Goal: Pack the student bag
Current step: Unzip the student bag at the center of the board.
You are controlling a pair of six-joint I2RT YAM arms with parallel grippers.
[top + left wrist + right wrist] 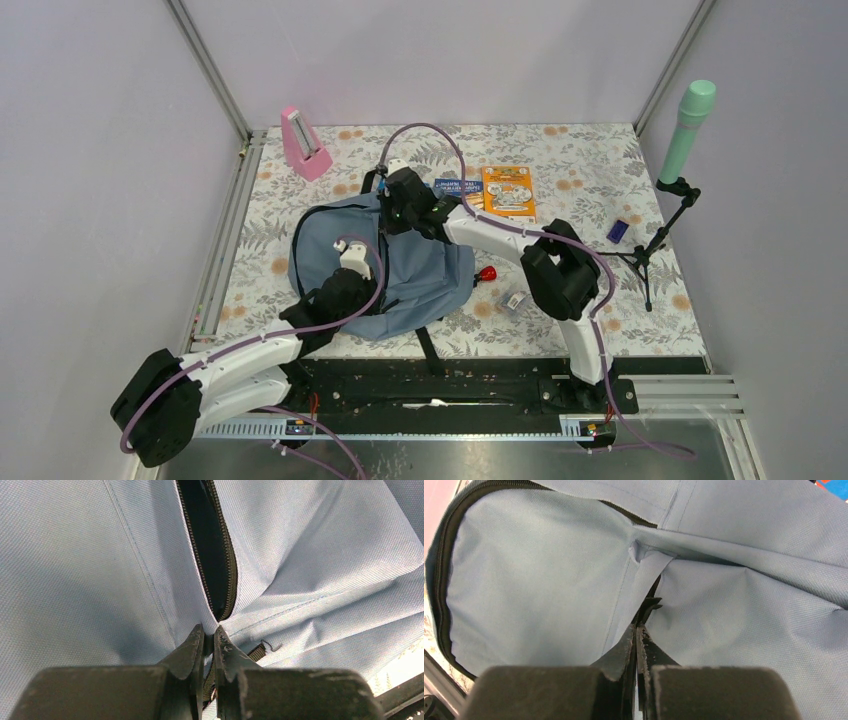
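- Student bag (430, 270) lies flat in the middle of the surface (585, 165), directly beneath both end effectors, and each one touches its cloth.
- Left end effector (210, 632): fingers pressed together, pinching the bag right at the near, closed end of the zip opening (210, 545). The opening's long axis runs straight ahead from the fingertips. It is dark inside and only a narrow slit.
- Right end effector (638, 630): fingers fully together on a raised fold at the bag's far side, and the cloth tents up toward them. A small black piece pokes out just past the tips, perhaps a zip pull; I cannot tell.
- As I judge it, the coming move turns on that slit: drawing the two grips apart should widen it.
- Just right of the right end effector lie a blue booklet (458, 186) and an orange book (508, 190). A red thing (487, 274) sits beside the bag's right edge. The right arm is nearer all three.
- Farther off, a pink metronome (303, 143) stands beyond and to the left, and a green microphone (690, 125) stands far right.
- There is open room to the right of the bag. The side rail (225, 250) leaves less on the left.
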